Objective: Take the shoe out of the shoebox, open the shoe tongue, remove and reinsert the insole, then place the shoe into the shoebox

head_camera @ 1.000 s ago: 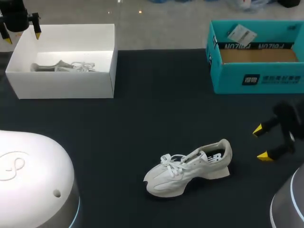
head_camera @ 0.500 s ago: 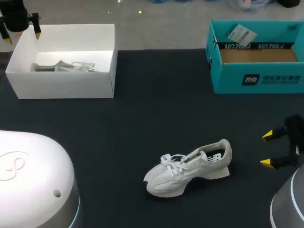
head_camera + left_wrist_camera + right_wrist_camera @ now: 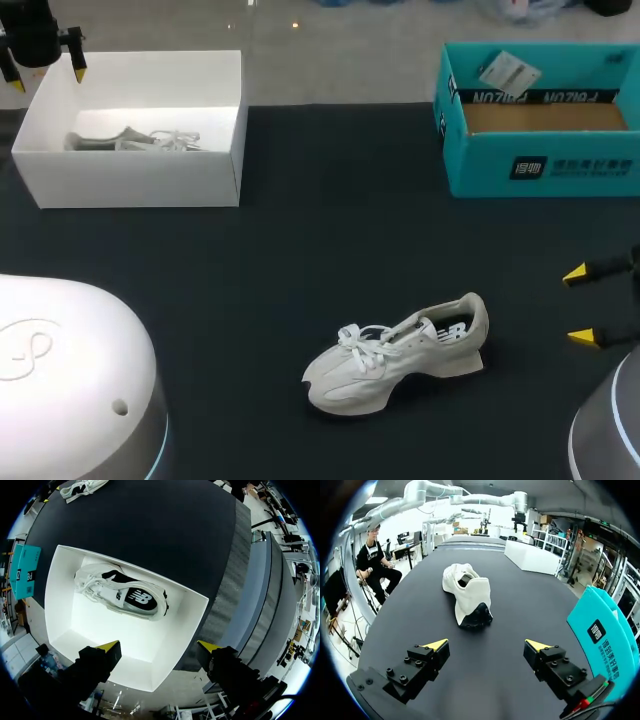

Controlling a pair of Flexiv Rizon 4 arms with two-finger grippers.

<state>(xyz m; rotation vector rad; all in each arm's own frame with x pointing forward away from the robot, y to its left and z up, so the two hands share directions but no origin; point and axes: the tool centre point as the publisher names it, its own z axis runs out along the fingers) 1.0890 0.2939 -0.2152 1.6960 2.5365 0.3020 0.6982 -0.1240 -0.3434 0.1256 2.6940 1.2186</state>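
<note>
The black bench (image 3: 330, 220) fills the head view. A white box (image 3: 140, 185) stands at the upper left of the frame and a teal box (image 3: 540, 170) at the upper right. The white box serves as the shoebox. The white box holds a second shoe (image 3: 122, 592), standing upright on the box floor. The shoe (image 3: 400, 352) to be worked on lies out on the bench at lower centre, well apart from both boxes. Its toe points to the lower left, its heel points to the right, and its laces are still crossed over the tongue. Its position is unchanged over the last second. The right end effector (image 3: 580, 306) has drawn back from beside the heel to the right edge of the frame. It is now near the shoe but not touching it, with its fingers spread wide and gripping nothing. In its own wrist view the shoe (image 3: 467, 592) sits ahead of the open right end effector (image 3: 486, 645), heel first. The left end effector (image 3: 160, 647) has not moved. It hangs over the far rim of the white box, fingers also wide apart and empty. Judgement: the removal step appears complete, and opening the tongue has not started. The insole can be seen inside the shoe.
</note>
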